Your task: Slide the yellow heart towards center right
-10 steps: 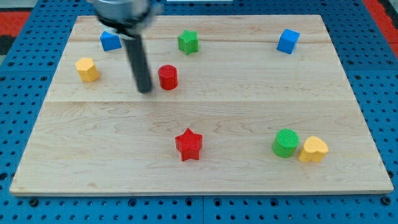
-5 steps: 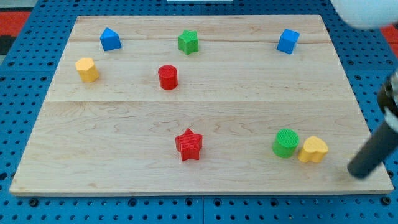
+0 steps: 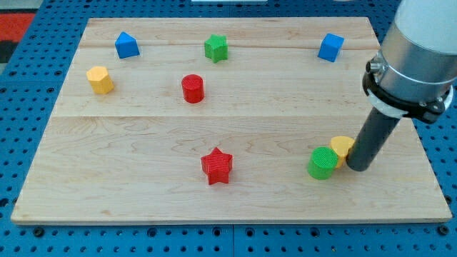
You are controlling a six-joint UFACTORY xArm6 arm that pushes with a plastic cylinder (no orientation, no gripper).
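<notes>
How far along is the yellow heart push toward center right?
Done: my tip has reached the yellow heart and sits against its right side, partly hiding it. In hand: the heart is pressed up against the green cylinder at lower right. Left: the heart still lies below center right, so the upward slide remains.

My tip (image 3: 358, 167) sits at the view's lower right of the wooden board (image 3: 235, 193), touching the yellow heart (image 3: 342, 146) on its right, and the green cylinder (image 3: 323, 163) touches the heart on its left. The red star (image 3: 217, 165) lies well left of them at bottom centre, with the red cylinder (image 3: 193, 88) above it. Along the view's top run the blue house-shaped block (image 3: 126, 45), green star (image 3: 216, 48) and blue cube (image 3: 330, 47), and the yellow hexagonal block (image 3: 100, 79) lies below the house-shaped one at far left.
</notes>
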